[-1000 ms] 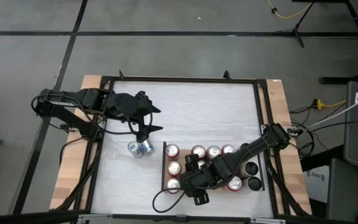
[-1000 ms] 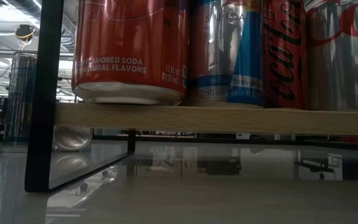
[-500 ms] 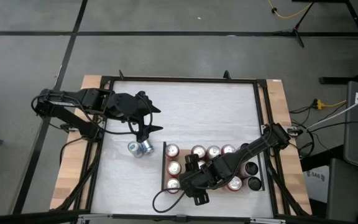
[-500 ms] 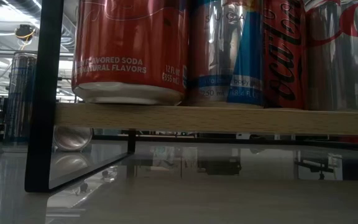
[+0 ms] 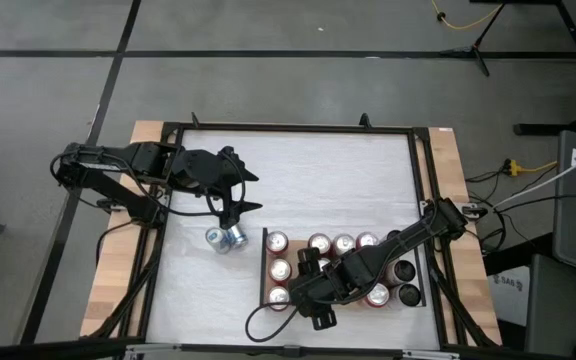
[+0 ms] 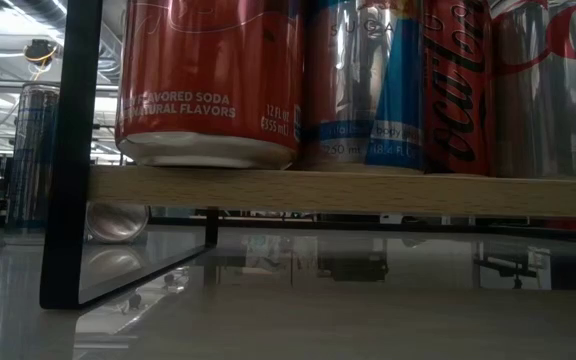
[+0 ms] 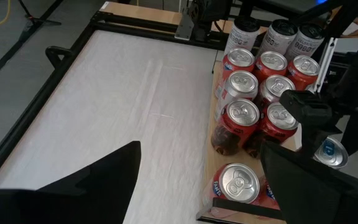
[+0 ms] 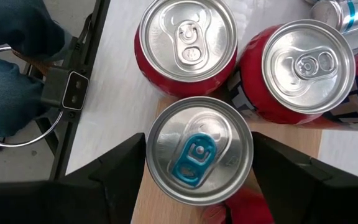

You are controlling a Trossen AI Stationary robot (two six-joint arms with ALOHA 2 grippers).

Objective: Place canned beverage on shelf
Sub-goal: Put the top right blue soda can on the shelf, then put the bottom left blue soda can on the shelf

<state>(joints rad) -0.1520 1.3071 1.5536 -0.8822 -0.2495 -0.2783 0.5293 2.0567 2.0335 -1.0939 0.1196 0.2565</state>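
On the low view we read "FLAVORED SODA" and "NATURAL FLAVORS" on the red can [image 6: 208, 85] at the shelf's end, and part of a Coca-Cola script on the dark red can [image 6: 458, 85] further along; between them stands a silver and blue can [image 6: 363, 85] whose print is too small for us to read. All rest on the shelf [image 6: 348, 190], a light wooden board with a black rail at its end, sitting at the near right part of the white table [image 5: 308, 180]. Our right gripper [image 8: 197, 152] hovers low over the shelf's left end, its fingers closed on either side of a silver-topped can with a blue tab [image 8: 199, 150], gripping it. The right arm lies stretched across the rows of cans. Our left gripper [image 5: 236, 207] is held above the table left of the shelf, jaws spread, over two loose silver and blue cans [image 5: 224, 238] lying near the shelf's left rail
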